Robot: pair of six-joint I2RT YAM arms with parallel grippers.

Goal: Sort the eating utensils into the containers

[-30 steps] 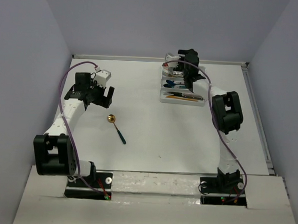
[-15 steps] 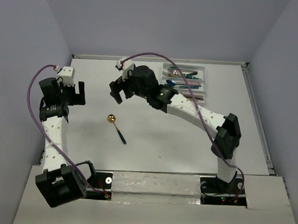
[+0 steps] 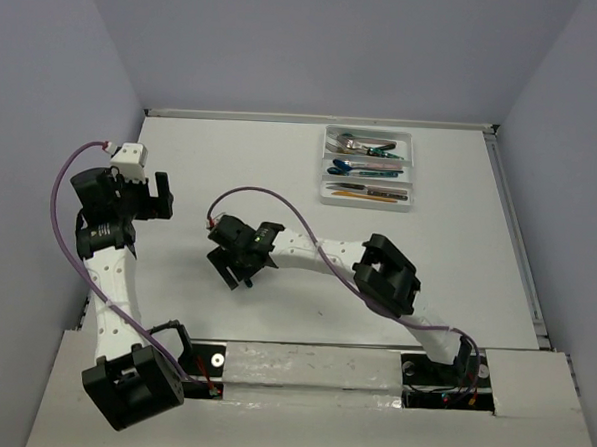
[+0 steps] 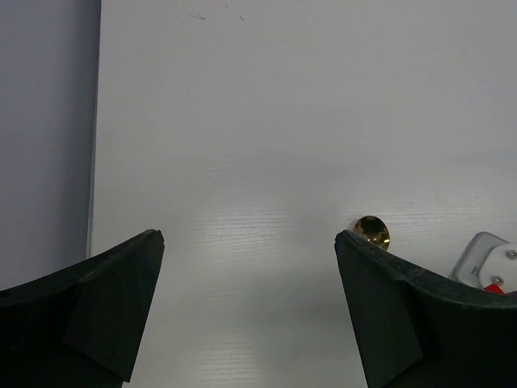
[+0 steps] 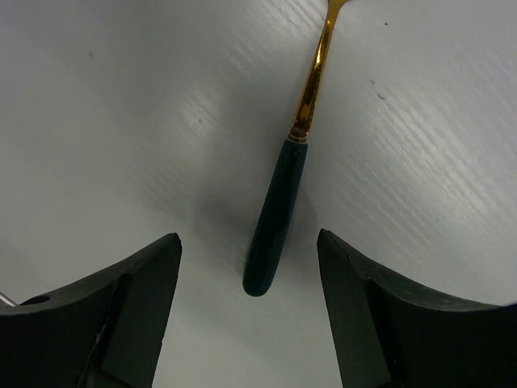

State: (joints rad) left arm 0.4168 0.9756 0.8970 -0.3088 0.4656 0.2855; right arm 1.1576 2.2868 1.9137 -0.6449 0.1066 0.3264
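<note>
A spoon with a gold bowl and dark teal handle (image 5: pixel 275 212) lies flat on the white table. My right gripper (image 5: pixel 249 241) is open and hangs right over it, the handle end between the two fingers and not touched. In the top view the right gripper (image 3: pixel 239 262) covers the spoon. The left wrist view shows the gold bowl (image 4: pixel 371 231) beside its right finger. My left gripper (image 3: pixel 157 196) is open and empty at the far left, also seen in its wrist view (image 4: pixel 249 236). The white tray (image 3: pixel 417 176) at the back holds several utensils (image 3: pixel 366 168) in three compartments.
The left wall (image 4: pixel 44 129) runs close to my left gripper. The right arm (image 3: pixel 317 253) stretches across the middle of the table from its base at the near right. A white part of the right wrist (image 4: pixel 485 257) shows in the left wrist view.
My right arm swung from the tray across the table and came down over the spoon. My left arm drew back to the far left, away from the spoon.
</note>
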